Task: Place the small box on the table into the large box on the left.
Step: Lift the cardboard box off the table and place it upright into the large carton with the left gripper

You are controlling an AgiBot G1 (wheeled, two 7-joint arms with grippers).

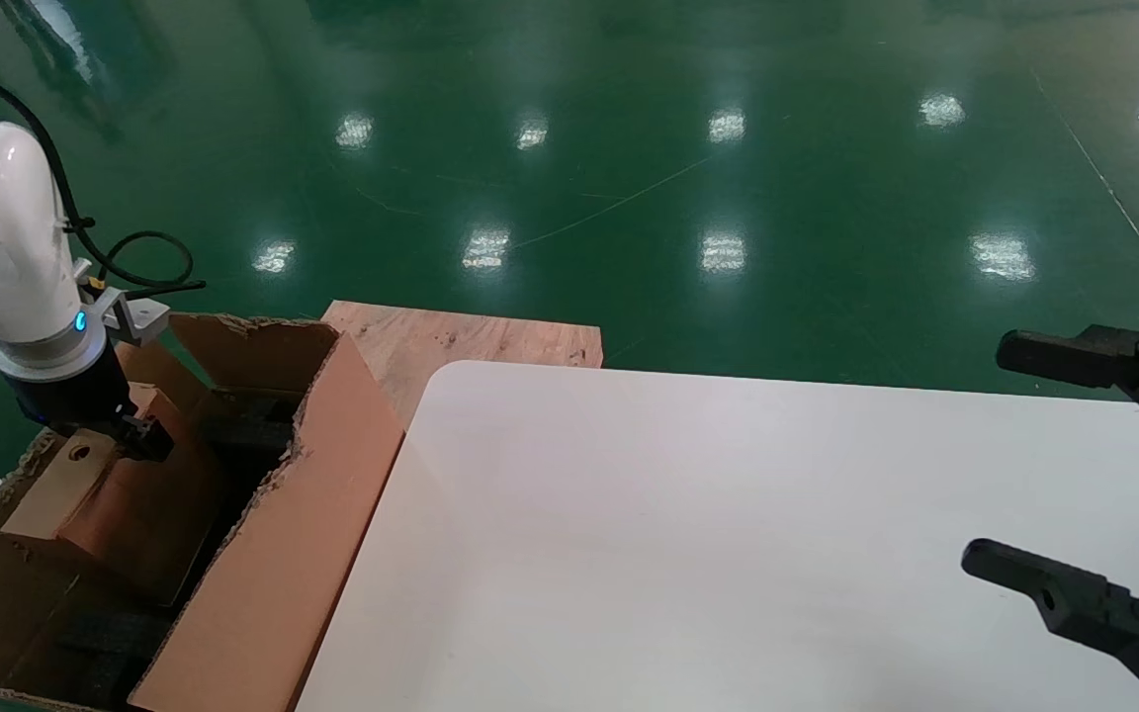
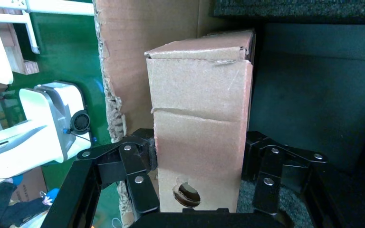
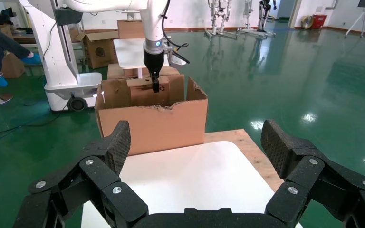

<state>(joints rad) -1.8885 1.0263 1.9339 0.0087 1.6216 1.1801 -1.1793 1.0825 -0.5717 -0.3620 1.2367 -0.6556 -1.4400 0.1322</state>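
Observation:
The small box [image 1: 53, 487] is a brown carton with a round punched hole, tilted inside the large box [image 1: 278, 554] at the far left. My left gripper [image 1: 132, 435] reaches down into that ragged-edged carton and is shut on the small box [image 2: 199, 123]. In the left wrist view its black fingers [image 2: 142, 156] press on both sides near the hole. My right gripper [image 1: 1034, 465] hangs open over the right side of the white table [image 1: 629, 534] with nothing in it. From the right wrist view the large box [image 3: 152, 126] stands beyond the table [image 3: 185, 175].
Black foam [image 1: 243, 420] lies inside the large box, next to the small box [image 2: 313, 95]. A bare plywood board [image 1: 471, 341] juts out behind the table's rounded corner. Green floor surrounds everything. Another robot base [image 3: 69, 71] and cartons stand far behind.

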